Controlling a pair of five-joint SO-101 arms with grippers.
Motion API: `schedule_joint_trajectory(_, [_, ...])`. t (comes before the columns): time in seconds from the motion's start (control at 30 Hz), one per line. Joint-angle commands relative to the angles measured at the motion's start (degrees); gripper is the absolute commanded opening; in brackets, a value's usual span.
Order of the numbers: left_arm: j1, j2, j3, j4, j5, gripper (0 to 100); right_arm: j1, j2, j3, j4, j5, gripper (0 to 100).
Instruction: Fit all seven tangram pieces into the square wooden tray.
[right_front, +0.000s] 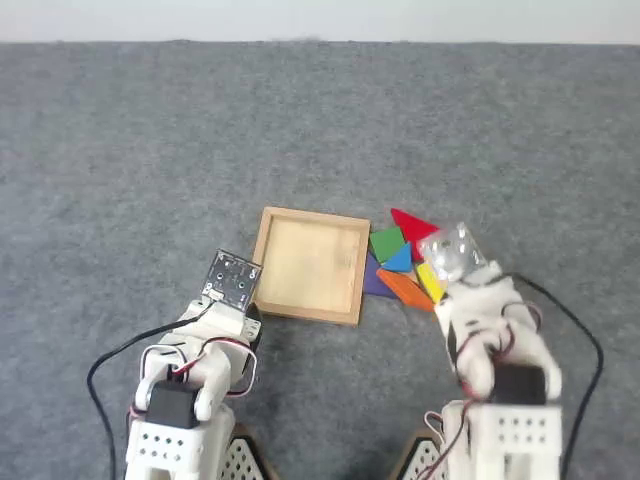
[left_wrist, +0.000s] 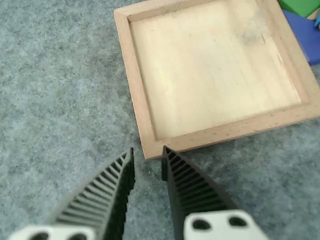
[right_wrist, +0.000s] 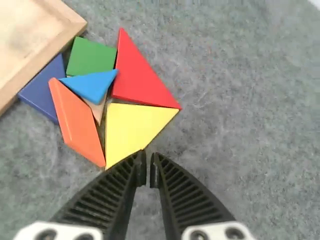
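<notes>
The square wooden tray (right_front: 264, 270) lies in the middle of the grey mat with nothing inside it. Against its right side the pieces lie in a tight cluster: a red triangle (right_wrist: 137, 75), a green square (right_wrist: 91, 56), a light blue triangle (right_wrist: 90, 85), an orange parallelogram (right_wrist: 75, 122), a yellow triangle (right_wrist: 130, 127), a dark blue piece (right_wrist: 40, 92) and a small wood-coloured triangle (right_wrist: 98, 110). My right gripper (right_wrist: 147, 157) is shut and empty, its tips just short of the yellow triangle's corner. My left gripper (left_wrist: 148, 154) stands narrowly open and empty at the tray's (left_wrist: 135, 90) near left corner.
Grey felt (right_front: 150, 150) covers the whole table, with wide free room left of the tray, behind it and right of the cluster. Both arm bases (right_front: 170, 430) (right_front: 510, 430) stand at the front edge. A pale strip (right_front: 320, 20) runs along the back.
</notes>
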Motion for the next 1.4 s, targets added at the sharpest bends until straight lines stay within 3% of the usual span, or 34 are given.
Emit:
schedule_joint_trajectory(0.0, [0.1,0.1,-0.4,-0.2,0.4,9,-3.1,19.3,-15.5,1.7,-0.7,5.8])
schedule_joint_trajectory(0.17, [0.1,0.1,-0.4,-0.2,0.4,9,-11.7,41.8,-29.3,3.7,2.0,19.7])
schedule_joint_trajectory(0.27, [0.1,0.1,-0.4,-0.2,0.4,9,-12.9,51.6,-32.5,2.7,4.0,25.5])
schedule_joint_trajectory(0.33, [0.1,0.1,-0.4,-0.2,0.4,9,-12.1,56.4,-33.1,-0.4,-1.0,27.7])
schedule_joint_trajectory(0.5, [0.1,0.1,-0.4,-0.2,0.4,9,-8.9,63.4,-33.2,-5.2,-25.3,31.6])
schedule_joint_trajectory(0.93, [0.1,0.1,-0.4,-0.2,0.4,9,-8.7,73.0,-33.4,-16.0,-48.3,33.5])
schedule_joint_trajectory(1.1, [0.1,0.1,-0.4,-0.2,0.4,9,-8.4,75.2,-36.3,-14.8,-57.8,33.5])
schedule_joint_trajectory(1.37, [0.1,0.1,-0.4,-0.2,0.4,9,-5.2,80.2,-36.8,-13.7,-59.0,33.5])
